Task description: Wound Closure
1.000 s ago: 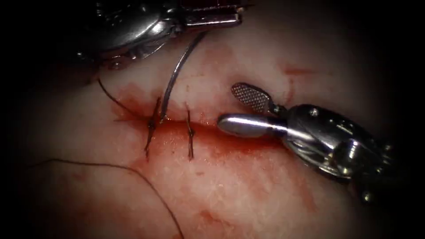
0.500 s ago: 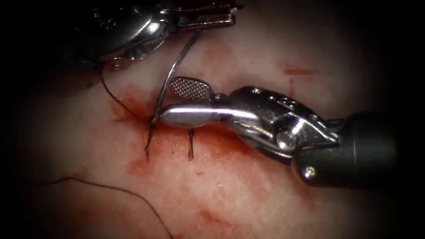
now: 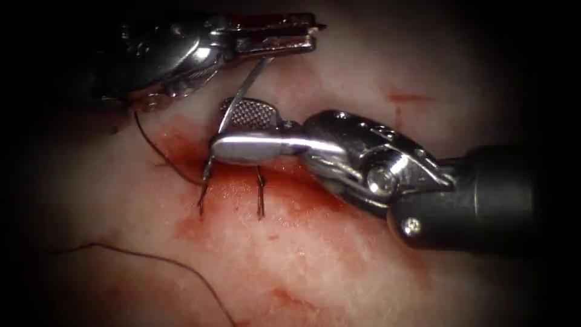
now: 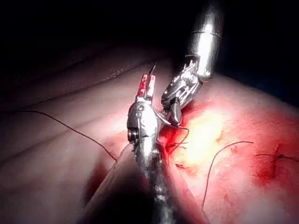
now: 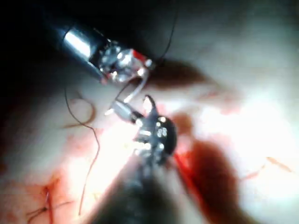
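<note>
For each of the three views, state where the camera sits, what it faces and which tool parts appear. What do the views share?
Endoscope: above and in front of the cut; left tool holds the needle, right tool open around it.
Left wrist: along its own shaft at its jaws; right tool beyond.
Right wrist: along its shaft; left tool beyond.
Shared: both tools, tissue.

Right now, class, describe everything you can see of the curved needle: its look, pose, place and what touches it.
The needle is a thin, grey, shiny metal curve. The left tool holds its upper end in shut fingers. From there it slopes down and leftward, passing between the open fingers of the right tool, which straddle it. Its lower end reaches the cut beside the left stitch; whether the tip is in the tissue cannot be told.
</note>
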You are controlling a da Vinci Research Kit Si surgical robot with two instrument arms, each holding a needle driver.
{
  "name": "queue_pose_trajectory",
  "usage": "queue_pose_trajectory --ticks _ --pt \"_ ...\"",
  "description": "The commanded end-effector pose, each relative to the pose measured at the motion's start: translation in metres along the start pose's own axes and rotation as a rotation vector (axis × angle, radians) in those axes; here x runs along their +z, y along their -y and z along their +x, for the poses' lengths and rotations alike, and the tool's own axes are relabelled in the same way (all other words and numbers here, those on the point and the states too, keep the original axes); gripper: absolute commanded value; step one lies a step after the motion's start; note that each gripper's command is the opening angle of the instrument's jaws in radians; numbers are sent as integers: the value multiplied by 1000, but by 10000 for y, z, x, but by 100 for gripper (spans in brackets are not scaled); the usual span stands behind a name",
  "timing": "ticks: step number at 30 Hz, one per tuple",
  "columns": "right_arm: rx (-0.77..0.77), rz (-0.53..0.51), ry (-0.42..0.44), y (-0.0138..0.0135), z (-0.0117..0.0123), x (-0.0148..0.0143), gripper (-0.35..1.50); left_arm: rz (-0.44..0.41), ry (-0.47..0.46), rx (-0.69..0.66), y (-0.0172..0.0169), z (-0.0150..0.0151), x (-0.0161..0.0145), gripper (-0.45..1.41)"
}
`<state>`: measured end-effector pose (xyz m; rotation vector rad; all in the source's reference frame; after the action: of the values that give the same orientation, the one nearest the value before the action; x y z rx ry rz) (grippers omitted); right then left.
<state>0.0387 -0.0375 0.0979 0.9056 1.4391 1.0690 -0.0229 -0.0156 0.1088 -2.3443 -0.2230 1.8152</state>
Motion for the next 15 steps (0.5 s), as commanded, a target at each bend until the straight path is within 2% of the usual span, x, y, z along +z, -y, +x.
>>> queue_pose_trajectory --ticks 1,4,11,12,15 --pt "33 7 -7 -2 -1 6 -20 1 -2 13 1 -6 4 -45" --pt "88 46 -43 1 7 0 -35 1 -3 18 1 -6 4 -45" --pt "98 70 -77 1 12 -3 -35 -3 -6 30 -1 -5 4 -45" --pt "100 64 -78 1 14 -8 -35 -5 1 -65 -2 -5 4 -16" --pt "101 44 -56 -1 16 -17 -35 -34 71 -200 -3 -3 1 66"
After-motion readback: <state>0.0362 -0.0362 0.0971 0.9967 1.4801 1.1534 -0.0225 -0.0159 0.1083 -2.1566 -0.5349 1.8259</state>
